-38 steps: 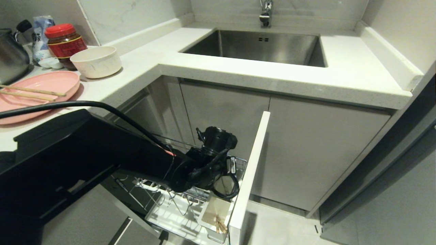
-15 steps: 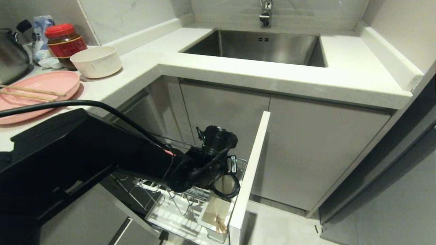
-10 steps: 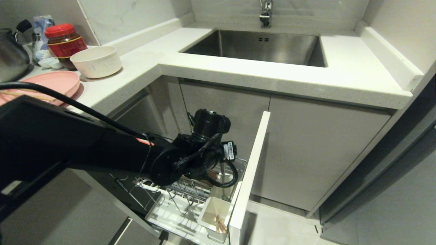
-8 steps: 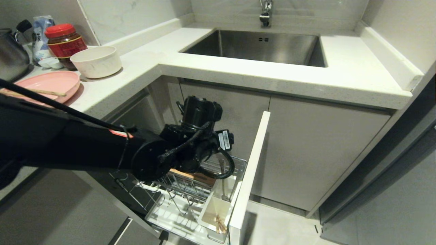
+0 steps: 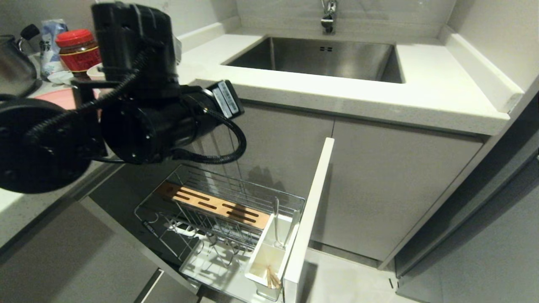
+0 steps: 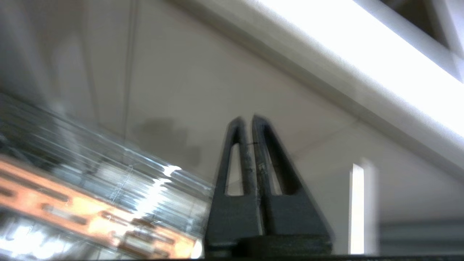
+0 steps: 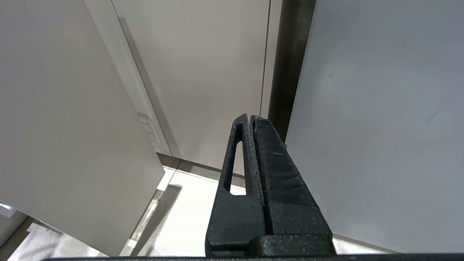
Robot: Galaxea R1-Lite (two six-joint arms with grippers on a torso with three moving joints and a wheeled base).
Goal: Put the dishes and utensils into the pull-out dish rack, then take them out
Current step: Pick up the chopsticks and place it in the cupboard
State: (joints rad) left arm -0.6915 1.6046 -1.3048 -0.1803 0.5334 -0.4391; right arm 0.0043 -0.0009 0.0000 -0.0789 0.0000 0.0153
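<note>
the left gripper [image 6: 250, 121] is hanging empty, fingers pressed together, above the pulled-out chrome wire dish rack [image 5: 236, 202]. slim metal cutlery [image 5: 276, 223] is standing in its white plastic cutlery box [image 5: 269, 256].

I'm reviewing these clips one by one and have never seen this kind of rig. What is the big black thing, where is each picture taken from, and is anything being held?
The black shape is the robot's left arm, seen from a camera on its head looking down at a kitchen corner. The other two pictures come from cameras on each wrist, looking along the fingers.

The left tool is shut with nothing between its fingers; behind it is the cabinet. The right tool is also shut and empty, parked near cabinet doors and out of the head view.

Below the counter, the pull-out dish rack stands open. Its white cutlery box holds slim metal cutlery and wooden chopsticks.

On the counter, partly hidden by the arm: a pink plate, a red-lidded jar and a dark kettle.
</note>
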